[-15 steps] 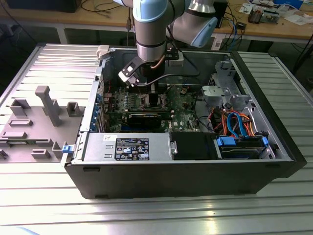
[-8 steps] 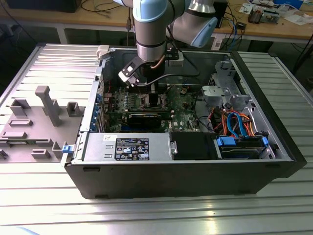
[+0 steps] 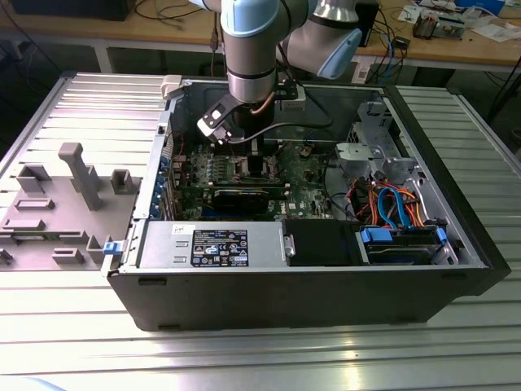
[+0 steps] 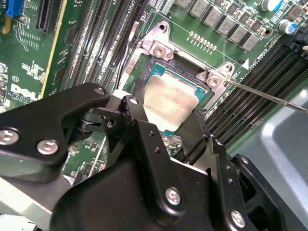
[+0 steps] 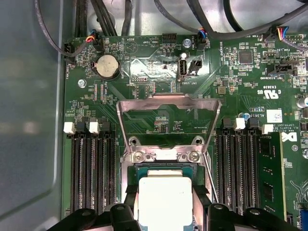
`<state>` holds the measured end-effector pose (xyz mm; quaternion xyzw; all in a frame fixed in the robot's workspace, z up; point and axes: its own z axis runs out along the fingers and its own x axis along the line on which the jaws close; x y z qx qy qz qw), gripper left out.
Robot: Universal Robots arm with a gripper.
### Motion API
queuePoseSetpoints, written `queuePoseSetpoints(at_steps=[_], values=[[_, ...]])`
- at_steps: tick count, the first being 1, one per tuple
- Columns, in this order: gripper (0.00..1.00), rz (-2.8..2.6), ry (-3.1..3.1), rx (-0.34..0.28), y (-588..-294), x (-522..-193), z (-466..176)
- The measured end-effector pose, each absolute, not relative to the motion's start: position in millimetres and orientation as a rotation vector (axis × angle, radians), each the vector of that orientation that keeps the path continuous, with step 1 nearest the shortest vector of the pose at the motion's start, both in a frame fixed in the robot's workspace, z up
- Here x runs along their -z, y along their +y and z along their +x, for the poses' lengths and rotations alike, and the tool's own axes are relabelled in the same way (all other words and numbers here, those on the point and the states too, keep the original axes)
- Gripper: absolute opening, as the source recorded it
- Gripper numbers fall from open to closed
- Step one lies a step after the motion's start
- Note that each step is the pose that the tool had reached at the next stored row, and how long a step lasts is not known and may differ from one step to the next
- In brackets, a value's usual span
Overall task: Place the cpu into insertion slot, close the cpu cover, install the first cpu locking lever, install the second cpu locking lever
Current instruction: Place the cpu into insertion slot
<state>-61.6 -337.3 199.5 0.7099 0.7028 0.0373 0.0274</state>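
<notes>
Taking the exterior view as a dial, a grey fixture tray (image 3: 57, 204) lies at 9 o'clock on the slatted metal bench (image 3: 244, 358). The open computer case (image 3: 285, 297) fills the middle. Its power supply (image 3: 216, 244) sits toward 6 o'clock, and a drive cage with blue and orange cables (image 3: 399, 208) sits toward 3 o'clock. The arm (image 3: 252, 49) comes down from 12 o'clock into the case, over the green motherboard (image 3: 301, 175).

In the first wrist view, a coin cell battery (image 5: 108, 66) sits on the board beyond the socket, and black memory slots (image 5: 91, 173) run along both sides of it. The cpu cover (image 5: 168, 102) is swung open and tilts back from its hinge, with board showing through its square window. The cpu (image 5: 165, 199) is just above the insertion slot (image 5: 163, 168) on the near side of that hinge, silvery top up. The pincer (image 5: 166, 204) is about half open. Its black fingers (image 5: 132, 202) sit against two opposite edges of the cpu, holding it.

In the second wrist view, a thin wire locking lever (image 4: 269, 96) stands free, raised away from the slot's corner bracket.
</notes>
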Motion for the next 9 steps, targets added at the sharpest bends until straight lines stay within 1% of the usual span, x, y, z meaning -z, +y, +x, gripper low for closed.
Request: queuePoseSetpoints(at_steps=[9], values=[[0.53,2.192,2.170,-0.115,-337.3,-196.9,-61.6]])
